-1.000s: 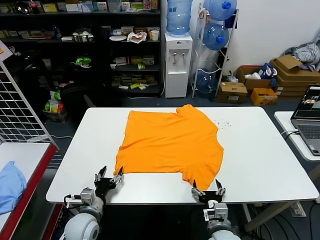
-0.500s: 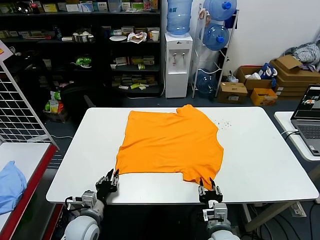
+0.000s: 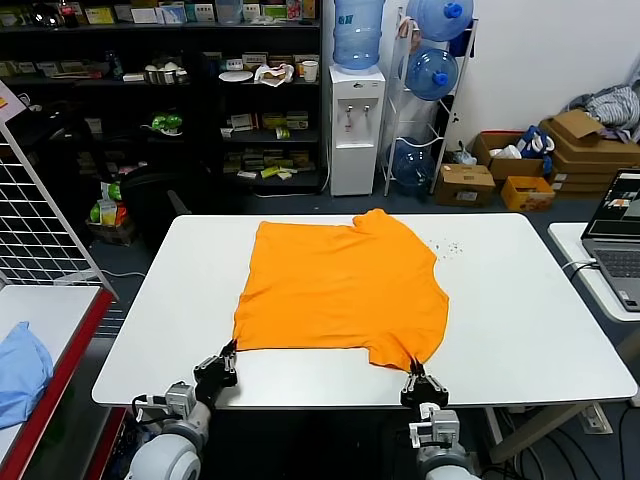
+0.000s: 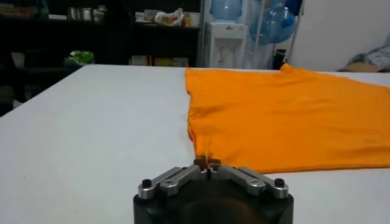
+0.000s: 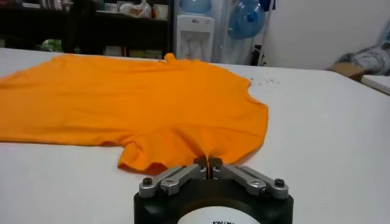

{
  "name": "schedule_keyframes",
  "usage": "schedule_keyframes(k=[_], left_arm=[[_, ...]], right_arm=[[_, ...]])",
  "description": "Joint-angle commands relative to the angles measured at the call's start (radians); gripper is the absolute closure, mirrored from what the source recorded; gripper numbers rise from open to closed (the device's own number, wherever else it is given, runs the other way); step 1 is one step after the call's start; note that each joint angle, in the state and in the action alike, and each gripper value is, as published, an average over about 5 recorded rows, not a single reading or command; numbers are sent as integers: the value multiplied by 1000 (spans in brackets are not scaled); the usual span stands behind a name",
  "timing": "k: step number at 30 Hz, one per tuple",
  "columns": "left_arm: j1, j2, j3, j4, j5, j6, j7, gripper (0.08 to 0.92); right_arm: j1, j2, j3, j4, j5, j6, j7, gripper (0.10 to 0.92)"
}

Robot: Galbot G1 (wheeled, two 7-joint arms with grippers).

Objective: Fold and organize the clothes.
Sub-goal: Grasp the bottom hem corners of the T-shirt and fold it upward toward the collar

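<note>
The orange t-shirt lies spread flat on the white table, plain side up, no lettering showing. My left gripper is shut on the shirt's near left corner; in the left wrist view the gripper pinches the orange hem. My right gripper is shut on the shirt's near right edge; in the right wrist view the gripper holds a pinched fold of the shirt. Both grippers are low at the table's front edge.
A light blue cloth lies on a side table at the left. A laptop sits on another table at the right. Shelves, a water dispenser and boxes stand behind the table. Small specks lie by the shirt's far right.
Both grippers went from open just short of the shirt to shut on its near edge. The near right edge is now slightly pulled into a pinch.
</note>
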Motion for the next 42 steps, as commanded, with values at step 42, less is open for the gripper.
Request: schedule_keyframes(k=[42], left_arm=[[-430, 26, 220, 164, -156, 14, -190, 905]], right_arm=[[446, -170, -30, -162, 268, -135, 131, 901]])
